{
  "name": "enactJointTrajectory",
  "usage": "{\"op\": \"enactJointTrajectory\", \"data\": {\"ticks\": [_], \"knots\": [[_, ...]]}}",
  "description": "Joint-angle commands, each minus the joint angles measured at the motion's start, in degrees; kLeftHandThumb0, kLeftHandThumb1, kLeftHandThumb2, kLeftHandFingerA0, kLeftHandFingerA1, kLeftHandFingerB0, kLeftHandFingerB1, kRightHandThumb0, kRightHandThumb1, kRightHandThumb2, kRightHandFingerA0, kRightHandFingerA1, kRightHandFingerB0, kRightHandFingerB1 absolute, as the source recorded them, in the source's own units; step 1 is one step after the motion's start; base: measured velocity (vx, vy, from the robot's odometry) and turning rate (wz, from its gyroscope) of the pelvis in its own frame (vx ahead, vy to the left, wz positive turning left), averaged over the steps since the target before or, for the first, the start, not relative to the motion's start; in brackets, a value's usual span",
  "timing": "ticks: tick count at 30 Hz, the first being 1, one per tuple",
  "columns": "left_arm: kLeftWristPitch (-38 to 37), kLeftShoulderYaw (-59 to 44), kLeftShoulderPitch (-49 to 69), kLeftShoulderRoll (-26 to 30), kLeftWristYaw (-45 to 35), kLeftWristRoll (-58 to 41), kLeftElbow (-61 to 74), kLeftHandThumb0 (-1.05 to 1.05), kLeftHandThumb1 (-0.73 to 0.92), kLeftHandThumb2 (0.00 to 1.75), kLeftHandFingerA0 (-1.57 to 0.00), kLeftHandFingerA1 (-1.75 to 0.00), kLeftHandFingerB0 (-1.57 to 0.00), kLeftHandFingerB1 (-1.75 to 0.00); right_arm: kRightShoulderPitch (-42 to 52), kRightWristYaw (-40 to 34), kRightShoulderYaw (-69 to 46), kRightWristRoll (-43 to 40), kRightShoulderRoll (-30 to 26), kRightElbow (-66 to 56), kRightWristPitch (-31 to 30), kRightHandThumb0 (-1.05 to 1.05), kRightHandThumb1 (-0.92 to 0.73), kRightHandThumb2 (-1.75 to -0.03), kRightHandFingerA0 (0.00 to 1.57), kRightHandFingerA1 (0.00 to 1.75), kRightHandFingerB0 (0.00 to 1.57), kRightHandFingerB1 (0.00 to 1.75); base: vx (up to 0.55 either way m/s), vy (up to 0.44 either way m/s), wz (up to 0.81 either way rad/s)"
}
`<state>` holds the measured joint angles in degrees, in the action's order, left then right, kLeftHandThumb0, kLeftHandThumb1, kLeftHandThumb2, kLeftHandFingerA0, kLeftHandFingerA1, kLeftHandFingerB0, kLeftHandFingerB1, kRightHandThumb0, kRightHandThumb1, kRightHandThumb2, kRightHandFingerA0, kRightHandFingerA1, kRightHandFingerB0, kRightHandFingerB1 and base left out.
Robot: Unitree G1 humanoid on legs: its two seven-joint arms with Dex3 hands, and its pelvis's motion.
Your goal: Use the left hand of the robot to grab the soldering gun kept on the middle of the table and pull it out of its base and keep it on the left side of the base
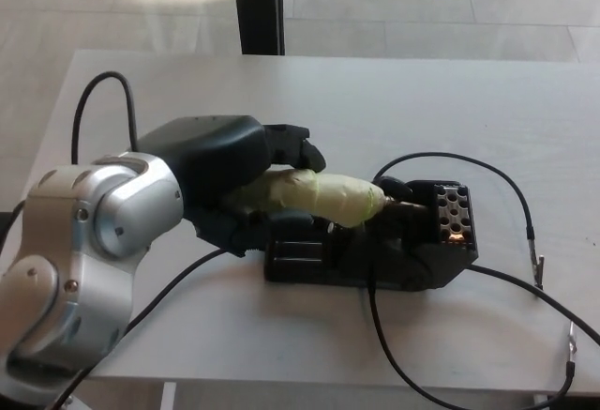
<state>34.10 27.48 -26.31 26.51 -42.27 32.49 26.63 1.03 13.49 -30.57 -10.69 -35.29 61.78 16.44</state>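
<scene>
1. The left hand [234, 180] is reaching in from the left over the white table [450, 100], its silver forearm [84, 260] filling the lower left corner

2. The hand is wrapping around the rear of the gun [328, 196], that pale yellow-green handle lying almost level and pointing right

3. The fingers [295, 143] are curling over the top of the handle, and a black part of the hand is showing beneath it, so the handle is sitting gripped between them

4. The front half of the handle is sticking out to the right, clear of the fingers

5. The gun's nose is meeting the black base [375, 250] near its raised right end, beside the grey block of holes [453, 211] with a small orange glow; the tip itself is hidden there

6. The base is sitting around the middle of the table, long and low, with the handle running above its left part

7. A black cable [450, 161] is looping up from the gun's nose area and arcing off to the right, and another black cable [178, 283] is trailing from the base's left end toward the front edge

8. The right hand is not showing
</scene>
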Motion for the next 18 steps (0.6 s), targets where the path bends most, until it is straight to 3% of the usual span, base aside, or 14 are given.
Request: {"op": "enactJointTrajectory", "data": {"ticks": [1,2,3,4,5,8,10,11,12,13,14,15,16,18], "knots": [[2.30,-0.92,0.07,-1.17,-0.17,-0.18,-0.12,-0.81,0.74,1.10,-0.54,-0.67,-0.29,-0.54,-0.52,-0.11,-0.03,-0.57,-1.63,1.09,1.80,-1.05,-0.50,-1.21,0.78,1.33,0.12,0.91,0.00,0.000,0.00],[1.90,-1.13,0.47,-1.38,0.12,-0.46,-0.21,-0.79,0.72,1.11,-0.51,-0.66,-0.28,-0.54,-0.60,0.01,-0.22,-0.83,-1.57,1.13,1.72,-1.05,-0.64,-0.78,0.67,1.58,0.14,1.30,0.00,0.000,0.00],[2.08,-1.16,0.55,-1.46,-0.02,-0.39,-0.19,-0.81,0.73,1.10,-0.52,-0.66,-0.29,-0.53,-0.77,0.18,-0.28,-0.96,-1.54,1.32,1.73,-1.05,-0.48,-1.20,0.80,1.35,0.13,0.92,0.00,0.000,0.00],[2.36,-1.18,0.57,-1.52,-0.22,-0.26,-0.14,-0.81,0.73,1.10,-0.52,-0.66,-0.29,-0.53,-0.93,0.38,-0.24,-0.96,-1.55,1.60,1.97,-1.05,-0.48,-1.20,0.80,1.35,0.13,0.92,0.00,0.000,0.00],[2.65,-1.10,0.54,-1.61,-0.55,0.01,-0.03,-0.82,0.92,0.68,-0.53,-0.58,-0.33,-0.42,-1.14,0.38,-0.16,-0.88,-1.66,2.10,2.05,-1.05,-0.66,-0.75,0.66,1.56,0.11,1.26,0.00,0.000,0.00],[3.34,-0.53,0.49,-1.60,-1.24,0.40,0.09,-0.80,0.91,0.67,-0.50,-0.56,-0.33,-0.42,-1.58,-0.08,-0.06,-0.81,-1.81,2.29,1.84,-1.05,-0.63,-0.81,0.76,1.46,0.02,1.49,0.00,0.000,0.00],[2.00,-0.42,0.72,-1.24,-0.75,0.46,-0.31,-0.80,0.91,0.67,-0.66,-0.64,-0.33,-0.43,-1.72,-0.34,0.38,-0.30,-1.91,2.55,2.28,-1.05,-0.65,-0.79,0.70,1.55,0.10,1.29,0.00,0.000,0.00],[1.45,-0.22,1.02,-0.99,-0.56,0.67,-0.45,-0.79,0.90,0.67,-0.77,-0.73,-0.33,-0.42,-1.48,-0.40,0.52,-0.22,-1.87,2.21,2.62,-1.04,-0.47,-1.18,0.85,1.33,0.14,0.93,0.00,0.000,0.00],[1.64,0.11,1.09,-0.77,-0.75,1.11,-0.33,-0.79,0.71,1.07,-0.68,-0.75,-0.30,-0.54,-1.24,-0.46,0.42,-0.42,-1.71,1.62,2.66,-1.04,-0.49,-1.22,0.86,1.32,0.08,0.90,0.00,0.000,0.00],[1.70,0.24,1.12,-0.70,-0.74,1.26,-0.31,-0.79,0.71,1.07,-0.68,-0.75,-0.30,-0.54,-1.32,-0.37,0.27,-0.73,-1.66,1.64,2.50,-1.04,-0.49,-1.22,0.86,1.32,0.08,0.90,0.00,0.000,0.00],[1.20,0.26,1.51,-0.68,-0.20,1.37,-0.44,-0.78,0.89,0.66,-0.67,-0.67,-0.34,-0.43,-1.40,-0.48,0.13,-0.91,-1.63,1.66,2.39,-1.05,-0.59,-0.88,1.02,1.34,0.01,1.53,0.00,0.000,0.00],[1.00,0.46,1.63,-0.61,0.15,1.86,-0.41,-0.76,0.68,1.04,-0.70,-0.76,-0.31,-0.55,-1.59,-0.75,0.45,-0.50,-1.85,2.15,2.32,-1.05,-0.64,-0.78,1.04,1.32,0.10,1.36,0.00,0.000,0.00],[1.00,0.47,1.64,-0.61,0.16,1.88,-0.40,-0.76,0.68,1.04,-0.70,-0.76,-0.31,-0.55,-1.59,-0.75,0.46,-0.51,-1.86,2.17,2.33,-1.05,-0.64,-0.78,1.04,1.32,0.10,1.36,0.00,0.000,0.00],[1.05,1.27,1.46,0.17,-0.48,2.81,-0.39,-0.71,0.85,0.65,-0.55,-0.57,-0.33,-0.41,-1.94,-0.77,0.40,-0.54,-1.85,3.25,3.27,-1.05,-0.64,-0.76,1.23,1.15,0.12,1.36,0.00,0.000,0.00]]}}
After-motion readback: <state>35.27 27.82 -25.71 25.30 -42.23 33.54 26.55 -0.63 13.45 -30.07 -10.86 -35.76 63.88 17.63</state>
